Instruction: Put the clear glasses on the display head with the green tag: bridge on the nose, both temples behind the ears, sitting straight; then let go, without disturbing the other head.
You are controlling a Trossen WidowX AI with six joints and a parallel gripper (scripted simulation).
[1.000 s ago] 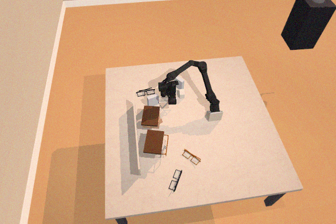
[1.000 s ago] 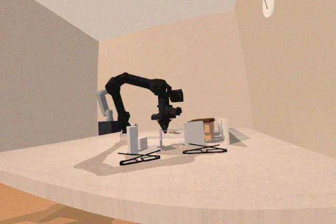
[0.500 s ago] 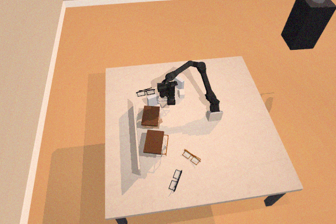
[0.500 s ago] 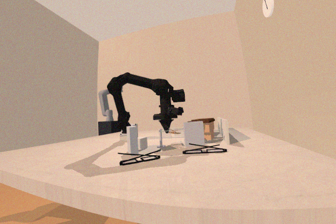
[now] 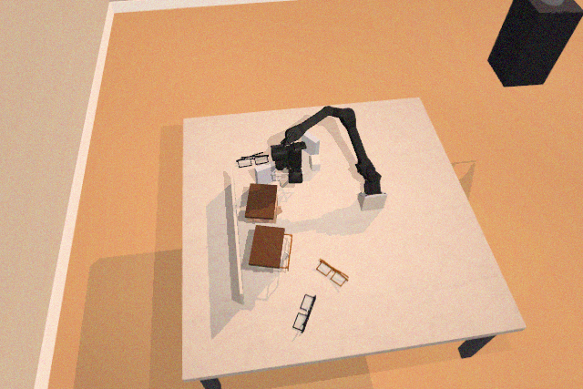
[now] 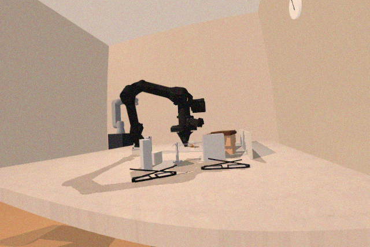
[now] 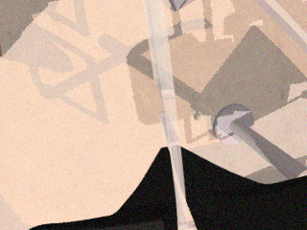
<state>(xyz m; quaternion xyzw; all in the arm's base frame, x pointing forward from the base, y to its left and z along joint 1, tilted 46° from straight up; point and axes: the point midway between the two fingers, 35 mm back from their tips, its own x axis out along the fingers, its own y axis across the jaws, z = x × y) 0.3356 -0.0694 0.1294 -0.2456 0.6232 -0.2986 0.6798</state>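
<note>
My gripper point(image 5: 283, 176) point(image 6: 184, 142) point(image 7: 171, 152) points down over the table's back left part and is shut on the clear glasses point(image 7: 157, 45) point(image 5: 281, 182). A thin see-through bar of the frame runs up from between the black fingers in the wrist view. The glasses hang just above the table, beside a small grey post stand point(image 6: 177, 152) point(image 7: 230, 119). Two display heads with brown tops stand nearer the front: one head point(image 5: 260, 200) point(image 6: 226, 140) close to the gripper, the other head point(image 5: 267, 245) wearing orange glasses. I cannot make out the tags.
Black glasses point(image 5: 249, 159) point(image 6: 225, 165) lie left of the gripper. Another black pair point(image 5: 303, 312) and an orange pair point(image 5: 332, 272) lie toward the front. White blocks point(image 5: 311, 144) point(image 6: 146, 153) point(image 6: 213, 147) stand around the gripper. A long white panel point(image 5: 236, 234) stands left of the heads.
</note>
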